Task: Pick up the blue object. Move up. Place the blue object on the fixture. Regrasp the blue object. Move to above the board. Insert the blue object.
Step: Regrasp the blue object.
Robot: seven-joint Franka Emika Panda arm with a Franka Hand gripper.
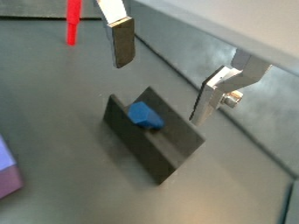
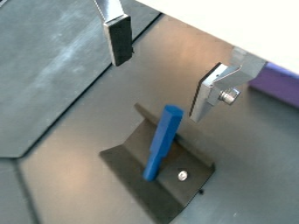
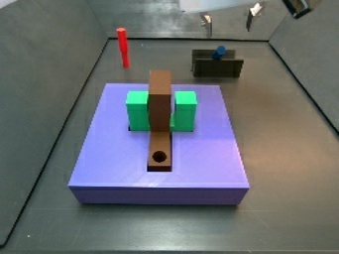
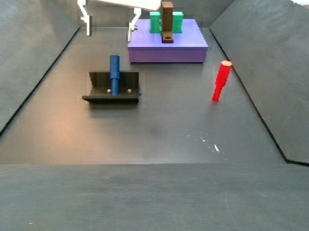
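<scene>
Dark grey flooring (image 4: 169,126) with sloping walls frames the fixture (image 4: 111,94), where the blue object (image 2: 162,142) leans in its corner, released, with the red peg (image 4: 222,80) well apart from it and the board (image 3: 159,149) off to one side. Above the fixture hangs the gripper (image 2: 166,64), its silver fingers (image 1: 121,41) spread wide and holding nothing, though how high it sits is hard to judge from the side views. For a good regrasp, I would centre the pads either side of the peg's upper part, descend straight, and close only once both pads flank it evenly, keeping clear of the fixture's wall.
</scene>
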